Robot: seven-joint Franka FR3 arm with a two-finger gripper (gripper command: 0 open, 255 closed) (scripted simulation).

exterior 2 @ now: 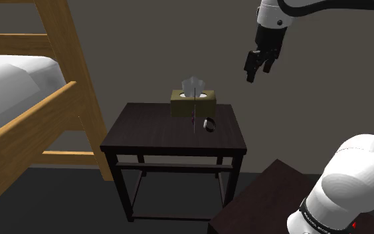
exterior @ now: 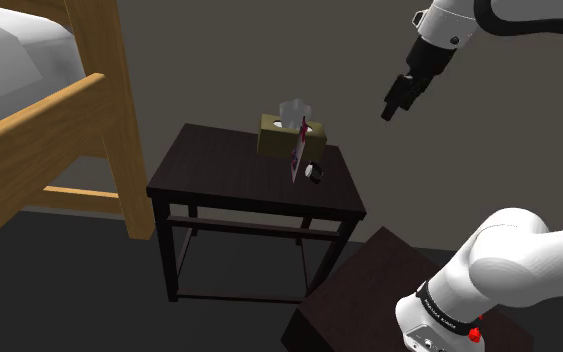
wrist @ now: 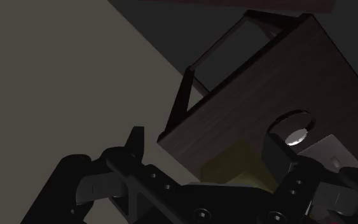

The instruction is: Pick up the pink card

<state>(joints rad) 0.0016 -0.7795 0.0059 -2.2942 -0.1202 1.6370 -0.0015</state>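
None of the picking up looks done so far: the pink card [exterior: 297, 160] stands on its edge on the dark bench [exterior: 219, 180], just in front of an olive tissue box [exterior: 277, 138] and right beside a small round black-and-white thing [exterior: 315, 172], with nothing gripping it. The hand [exterior: 390, 112] hangs in the air well above the bench, off past its edge toward the shoulder view's right and well apart from the card. Its two fingers stand apart in the wrist view with nothing between them, so it is open and holds nothing. By my reading the whole job is left: bring the hand over the card, come down with a finger on either face, close, and lift. Standing so thin, the card may tip if nudged, I would guess
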